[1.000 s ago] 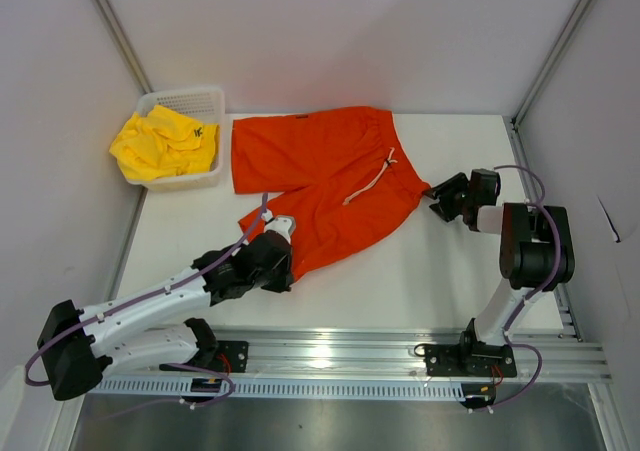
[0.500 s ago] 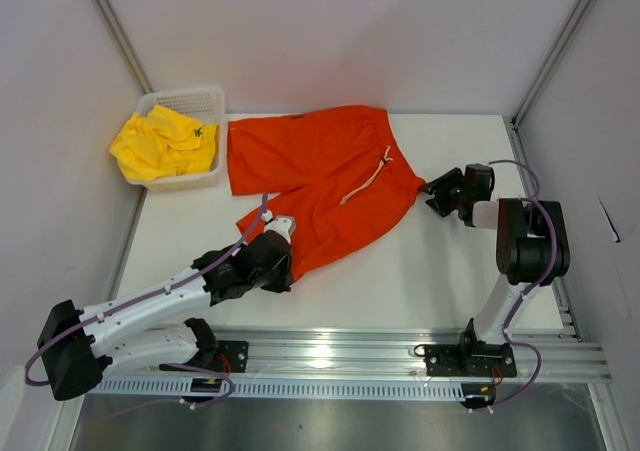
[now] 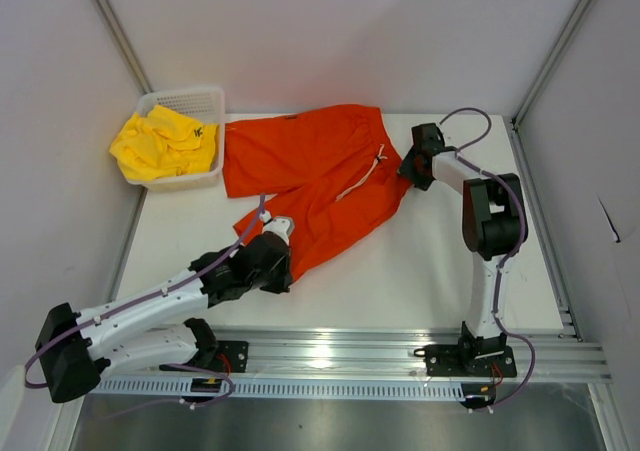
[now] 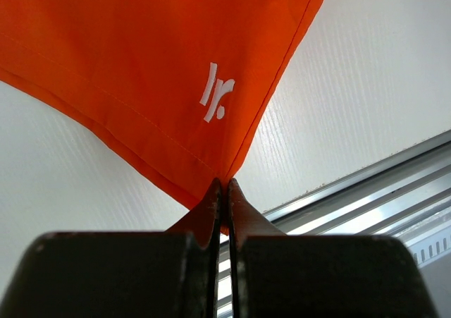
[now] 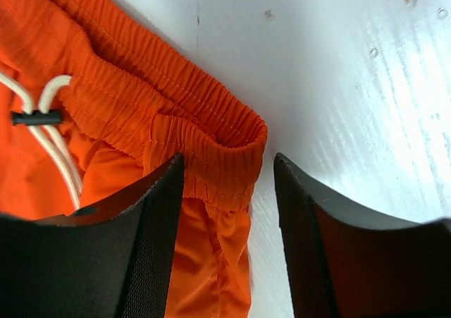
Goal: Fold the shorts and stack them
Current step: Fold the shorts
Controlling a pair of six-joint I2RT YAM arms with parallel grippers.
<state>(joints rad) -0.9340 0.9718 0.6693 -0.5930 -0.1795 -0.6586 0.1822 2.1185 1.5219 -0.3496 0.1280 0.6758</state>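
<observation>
The orange-red shorts [image 3: 310, 166] lie spread flat on the white table, white drawstring [image 3: 368, 176] on top. My left gripper [image 3: 283, 271] is shut on the hem corner of the near leg; the left wrist view shows the fabric [image 4: 141, 64] pinched between the closed tips [image 4: 225, 184], with a small white logo above. My right gripper [image 3: 408, 168] is open at the right end of the waistband; in the right wrist view the elastic waistband corner [image 5: 225, 145] sits between the spread jaws [image 5: 229, 163]. The yellow shorts [image 3: 160, 143] lie crumpled in the basket.
The white mesh basket [image 3: 190, 99] stands at the far left corner, touching the orange shorts' left edge. An aluminium rail [image 3: 350, 351] runs along the near table edge. Walls and frame posts close in the left, back and right sides.
My right arm has swung left and farther back, from beside the shorts' right edge to the waistband corner. The orange shorts have shifted slightly left. The left gripper has held still.
</observation>
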